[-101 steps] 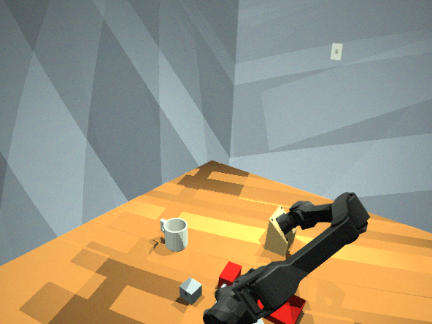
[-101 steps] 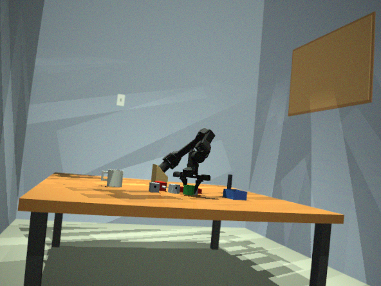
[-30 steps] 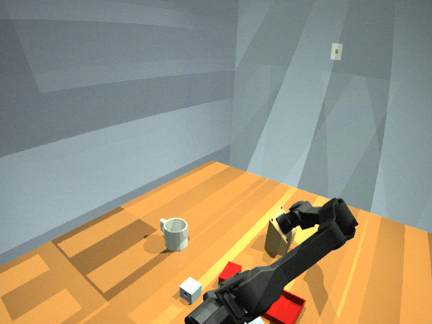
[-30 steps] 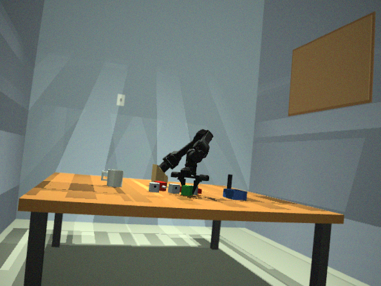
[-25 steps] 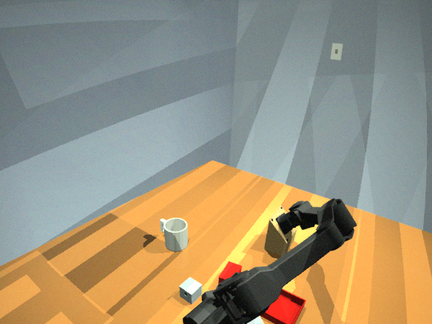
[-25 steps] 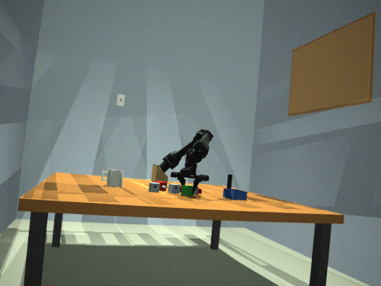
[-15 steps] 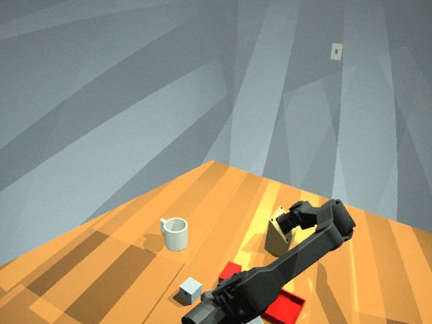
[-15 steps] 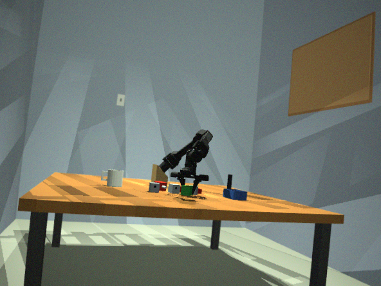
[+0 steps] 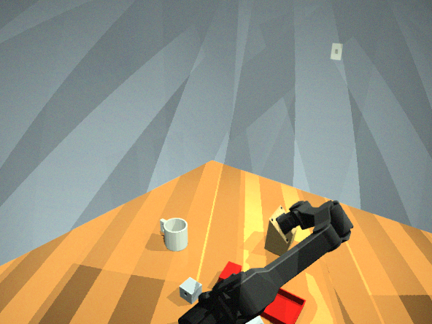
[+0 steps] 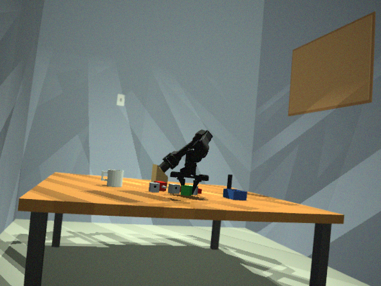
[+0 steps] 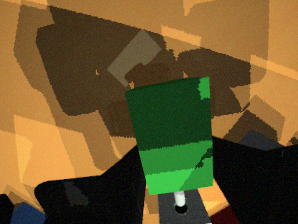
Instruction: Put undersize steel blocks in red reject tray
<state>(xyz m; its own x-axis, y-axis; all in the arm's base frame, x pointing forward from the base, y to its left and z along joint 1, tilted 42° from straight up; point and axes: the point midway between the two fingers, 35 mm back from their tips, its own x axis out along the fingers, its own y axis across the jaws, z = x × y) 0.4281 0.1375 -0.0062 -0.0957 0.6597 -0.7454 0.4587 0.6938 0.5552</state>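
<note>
Wrist view: I have the gripper [image 10: 189, 190] [image 11: 169, 139] clamped on the green GO gauge [image 10: 186, 190] [image 11: 172, 132], its pin [image 11: 179, 198] pointing toward six o'clock at a steel block's [image 11: 194, 216] hole. I can't tell how deep.

My top view looks down at a slant across the desk [image 9: 120, 233] [image 10: 180, 209] towards the wall, with my arm [image 9: 292, 263] [image 10: 199, 148] large at the lower right. The exterior one faces me side-on from farther back, near desk height; both share the mug [image 9: 176, 235] [image 10: 115, 178]. My wrist view peers closely down past my end effector [image 10: 188, 190] [image 11: 175, 165].
</note>
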